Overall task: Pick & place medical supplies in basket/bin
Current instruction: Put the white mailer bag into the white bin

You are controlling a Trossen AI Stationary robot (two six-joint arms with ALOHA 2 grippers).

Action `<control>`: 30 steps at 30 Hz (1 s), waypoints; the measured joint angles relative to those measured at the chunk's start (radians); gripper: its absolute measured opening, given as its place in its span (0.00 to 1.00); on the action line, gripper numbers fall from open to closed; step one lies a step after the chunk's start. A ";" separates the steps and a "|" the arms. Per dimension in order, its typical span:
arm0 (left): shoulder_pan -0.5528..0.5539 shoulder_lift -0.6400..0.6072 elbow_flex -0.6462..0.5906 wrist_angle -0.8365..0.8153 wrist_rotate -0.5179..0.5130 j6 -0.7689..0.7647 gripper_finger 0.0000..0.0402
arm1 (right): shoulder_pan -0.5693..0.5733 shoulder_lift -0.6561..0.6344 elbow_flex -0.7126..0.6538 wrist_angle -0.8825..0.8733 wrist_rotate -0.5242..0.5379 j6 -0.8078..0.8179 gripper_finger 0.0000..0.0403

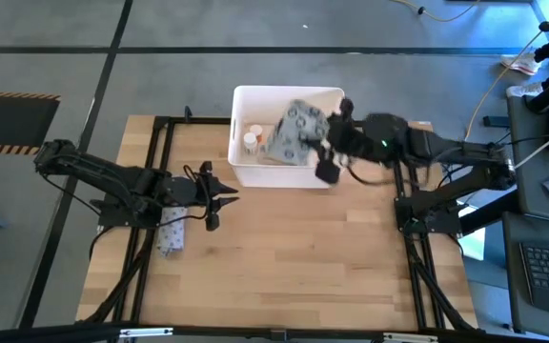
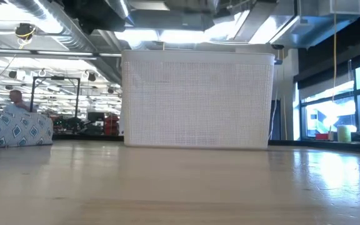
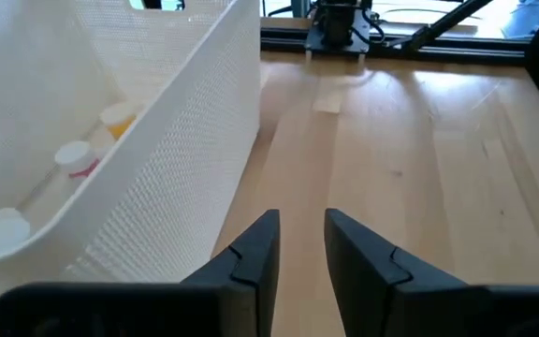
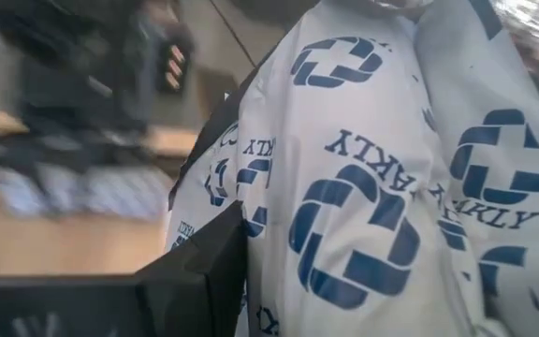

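Right gripper: positioned at the right edge of the white mesh-walled tub, fingers pinching a flat grey-white packet printed with blue ring marks. Packet held over the tub's right half, draped across its interior. In the right wrist view, packet filling most of the field, one dark finger pressed against its lower edge.

Left gripper: hovering over bare table just in front of the tub's front-left corner, pointing right. Fingers set slightly apart with a narrow gap, nothing between them, as seen in the left wrist view.

Tub: standing at the far middle of the wooden table. Inside, along the left side, small bottles with white caps and orange and pink on their bodies; same bottles visible past the tub wall in the left wrist view.

Second patterned packet: lying on the table under the left arm, near the left edge, well apart from the tub. Also visible at far left of the low view, tub wall at centre.
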 joint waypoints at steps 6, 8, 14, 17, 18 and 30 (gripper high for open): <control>0.000 0.000 0.000 -0.003 0.000 0.000 0.20 | -0.178 0.099 0.098 -0.202 0.000 -0.050 0.46; 0.000 0.000 0.000 -0.009 0.000 0.000 0.20 | -0.224 0.137 0.099 -0.239 0.001 -0.083 0.46; 0.000 0.000 0.000 -0.033 0.000 0.000 0.20 | -0.326 0.244 0.100 -0.223 0.000 -0.244 0.46; 0.000 0.000 0.000 -0.052 0.000 0.000 0.20 | -0.364 0.300 0.100 -0.203 -0.002 -0.343 0.46; 0.000 0.000 0.000 -0.055 0.000 0.000 0.20 | -0.376 0.316 0.100 -0.199 -0.001 -0.373 0.46; 0.000 0.000 0.000 -0.071 0.000 -0.008 0.20 | -0.463 0.492 0.100 -0.207 0.070 -0.647 0.46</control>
